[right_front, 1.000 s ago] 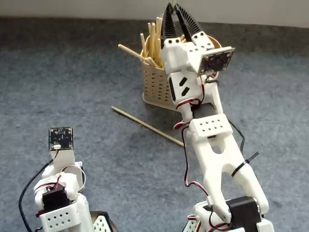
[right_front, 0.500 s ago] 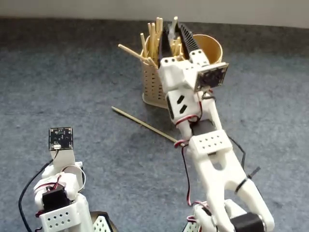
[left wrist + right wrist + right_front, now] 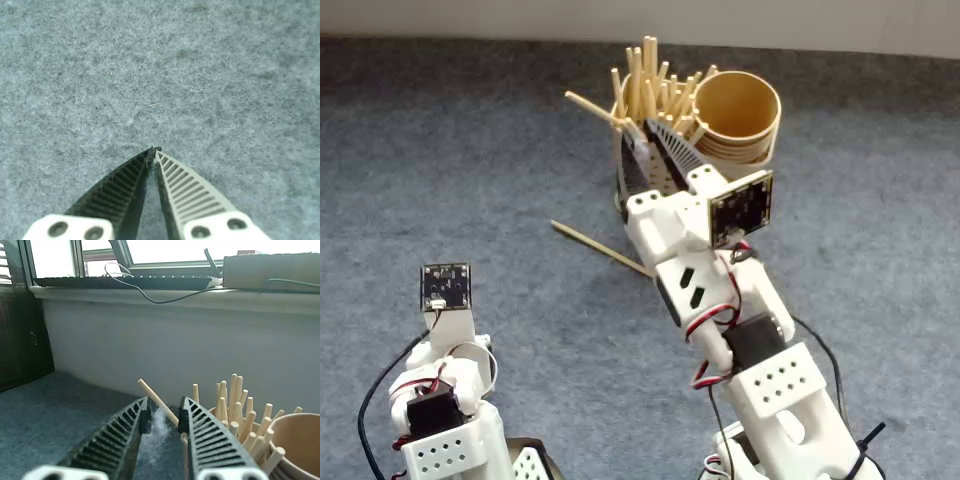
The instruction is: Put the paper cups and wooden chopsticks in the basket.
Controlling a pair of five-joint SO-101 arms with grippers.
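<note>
Paper cups [image 3: 738, 108], tan, nested; wooden chopsticks [image 3: 642, 75] pale, bunched upright.

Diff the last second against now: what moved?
The right gripper drew back from above the bundled chopsticks toward its own base and dropped lower, jaws open with nothing between them. The paper cups, the bundled chopsticks, the loose chopstick and the left gripper stayed put.

Soft, even daylight covers the carpet [image 3: 470, 150] with faint shadows, while the window [image 3: 170, 250] glares white, probably overexposed.
</note>
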